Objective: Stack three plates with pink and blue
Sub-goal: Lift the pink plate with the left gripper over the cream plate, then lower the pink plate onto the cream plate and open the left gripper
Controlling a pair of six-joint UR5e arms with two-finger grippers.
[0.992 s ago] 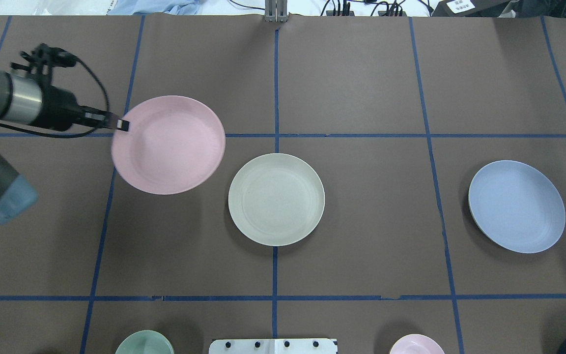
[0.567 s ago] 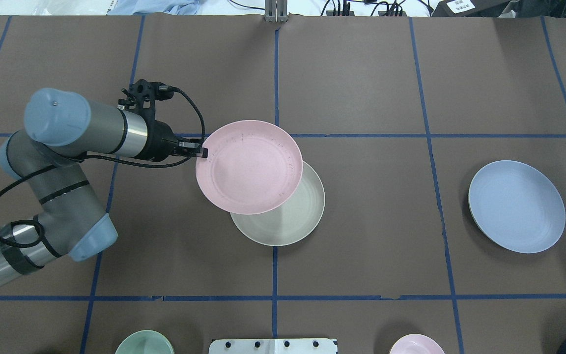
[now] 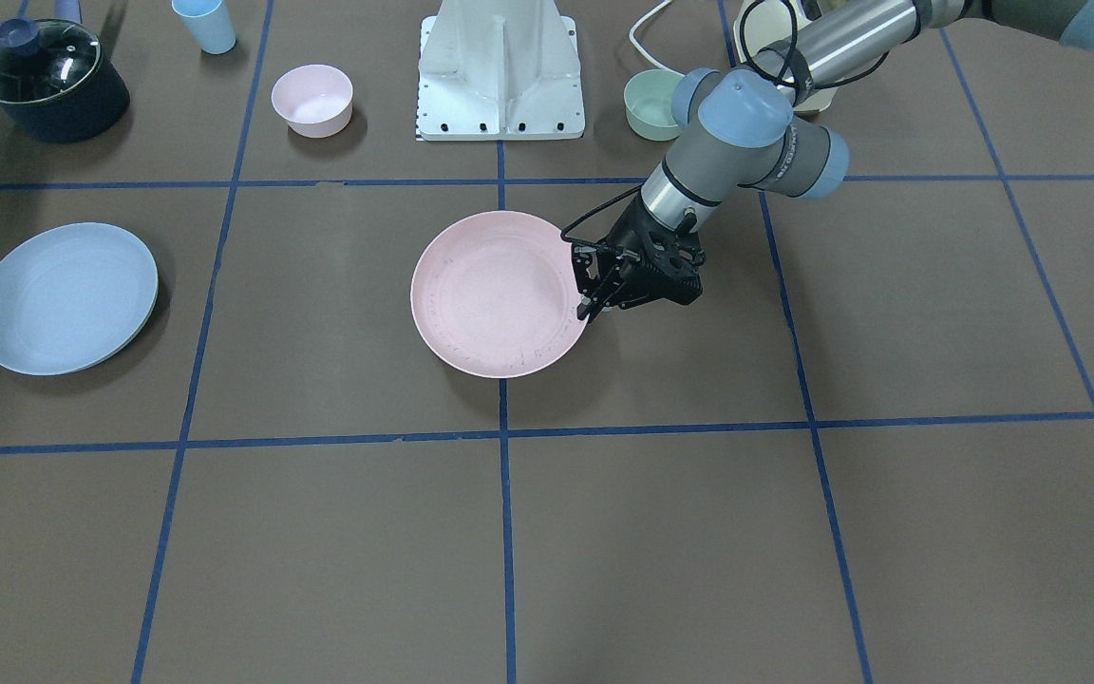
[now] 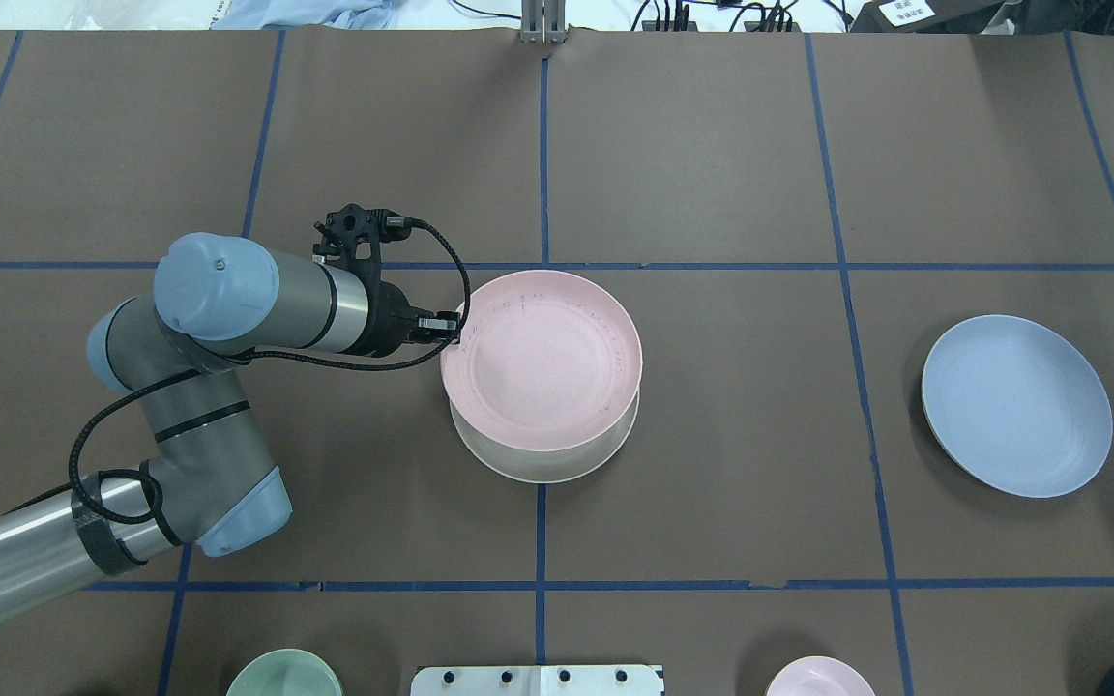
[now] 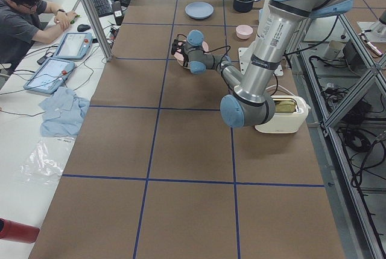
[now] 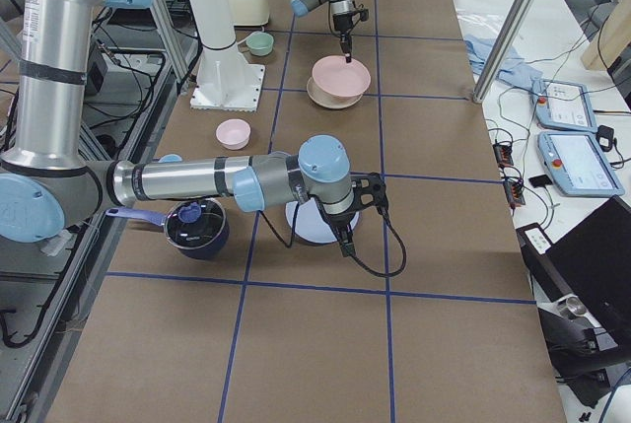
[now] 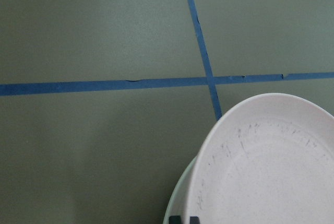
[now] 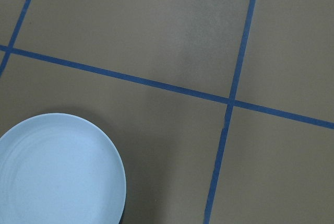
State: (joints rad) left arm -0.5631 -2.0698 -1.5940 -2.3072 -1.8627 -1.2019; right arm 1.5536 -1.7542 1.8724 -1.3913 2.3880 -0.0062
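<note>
My left gripper is shut on the left rim of the pale pink plate and holds it just over the cream-white plate. Only a crescent of the cream plate's near edge shows. In the front view the pink plate hides the cream plate, with the gripper at its rim. The light blue plate lies alone at the right. My right gripper shows only in the right side view, hanging to the right of the blue plate. I cannot tell if it is open or shut.
A small green bowl and a small pink bowl stand on either side of the robot base. A dark pot and a blue cup are near the robot's right. A toaster stands by the left arm.
My left arm has carried the pink plate rightward and toward the robot, from the table's left to over the cream plate, which it now almost covers. The blue plate has not moved.
</note>
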